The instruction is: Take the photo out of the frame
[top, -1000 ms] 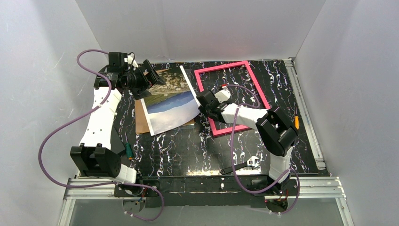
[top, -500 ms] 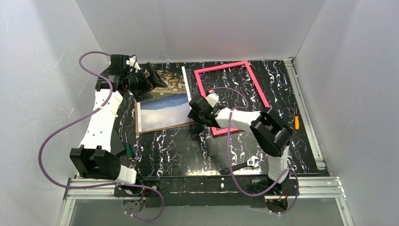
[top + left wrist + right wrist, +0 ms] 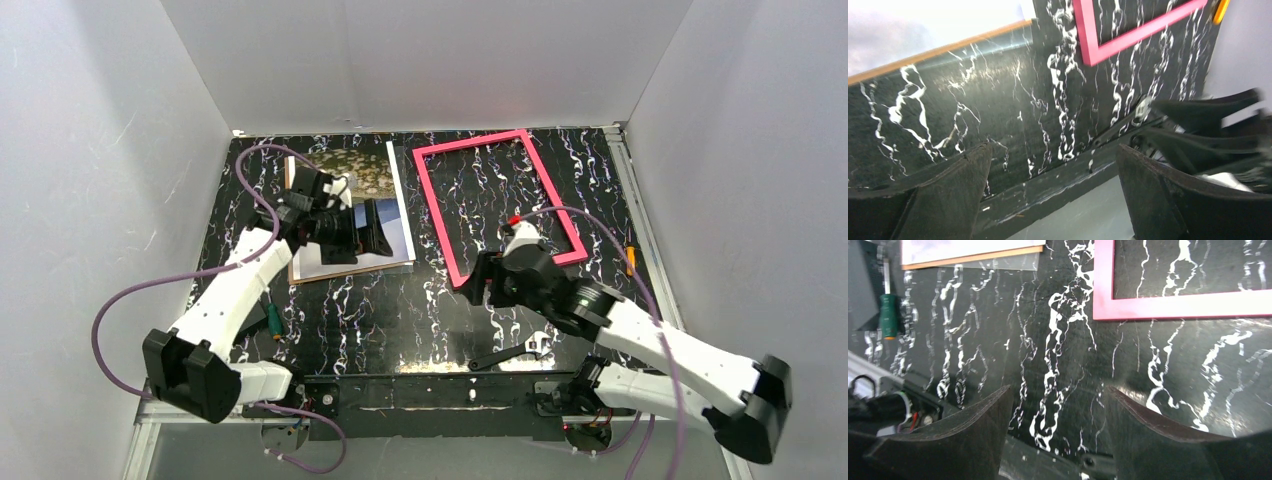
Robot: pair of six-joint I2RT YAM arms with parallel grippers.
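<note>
1. Right hand, wide open and empty, hangs beside the frame's near corner; a careless sweep could shove it.
2. Left hand, also spread and empty, hovers over the photo, which lies out on its backing board; dipping could crease it.
</note>
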